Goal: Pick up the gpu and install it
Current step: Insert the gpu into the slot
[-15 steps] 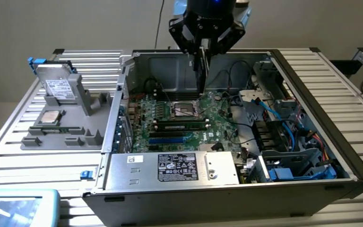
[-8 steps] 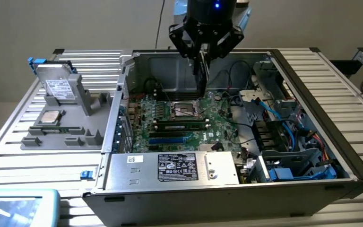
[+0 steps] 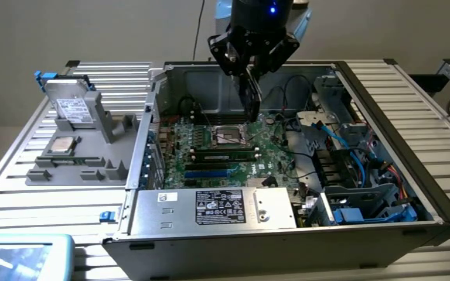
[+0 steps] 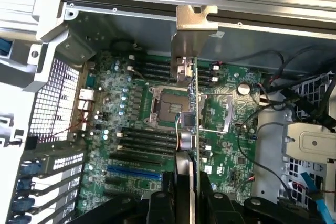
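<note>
The end effector (image 3: 250, 71) grasps the gpu (image 3: 252, 99), which hangs below it, long axis roughly horizontal, over the motherboard (image 3: 276, 143).

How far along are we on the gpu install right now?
Pickup looks done: the gripper is shut on the gpu. In hand: it hangs edge-on above the motherboard inside the open case. Left: the gpu is not yet seated in any slot.
</note>
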`<action>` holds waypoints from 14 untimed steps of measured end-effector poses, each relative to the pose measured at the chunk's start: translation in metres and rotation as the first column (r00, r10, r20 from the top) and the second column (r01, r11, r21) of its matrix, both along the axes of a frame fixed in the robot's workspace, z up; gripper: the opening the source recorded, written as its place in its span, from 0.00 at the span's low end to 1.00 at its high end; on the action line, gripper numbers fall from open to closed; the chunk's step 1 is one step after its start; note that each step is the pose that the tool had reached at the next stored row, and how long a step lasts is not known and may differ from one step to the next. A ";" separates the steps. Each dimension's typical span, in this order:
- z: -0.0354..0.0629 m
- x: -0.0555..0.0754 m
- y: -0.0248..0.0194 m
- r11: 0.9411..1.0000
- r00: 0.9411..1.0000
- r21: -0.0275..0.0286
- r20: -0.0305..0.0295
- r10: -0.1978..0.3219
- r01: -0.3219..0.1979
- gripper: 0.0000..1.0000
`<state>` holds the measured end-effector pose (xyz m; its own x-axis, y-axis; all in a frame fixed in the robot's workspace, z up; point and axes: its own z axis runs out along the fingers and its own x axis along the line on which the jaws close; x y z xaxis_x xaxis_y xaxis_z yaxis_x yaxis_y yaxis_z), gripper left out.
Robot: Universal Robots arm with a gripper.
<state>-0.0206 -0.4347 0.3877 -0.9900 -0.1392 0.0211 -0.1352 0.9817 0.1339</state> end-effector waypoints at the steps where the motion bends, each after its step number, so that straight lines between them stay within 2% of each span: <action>1: -0.0004 0.000 0.0000 1.000 1.000 0.000 0.000 0.018 -0.018 0.29; 4: -0.0012 0.000 0.0000 0.997 0.997 0.001 0.000 0.073 -0.073 0.29; 8: -0.0012 0.000 0.0000 0.990 0.990 0.001 0.000 0.144 -0.144 0.29; 11: -0.0012 0.000 0.0000 0.980 0.980 0.001 0.000 0.199 -0.199 0.29; 14: -0.0012 0.000 0.0000 0.968 0.968 0.001 0.000 0.252 -0.252 0.29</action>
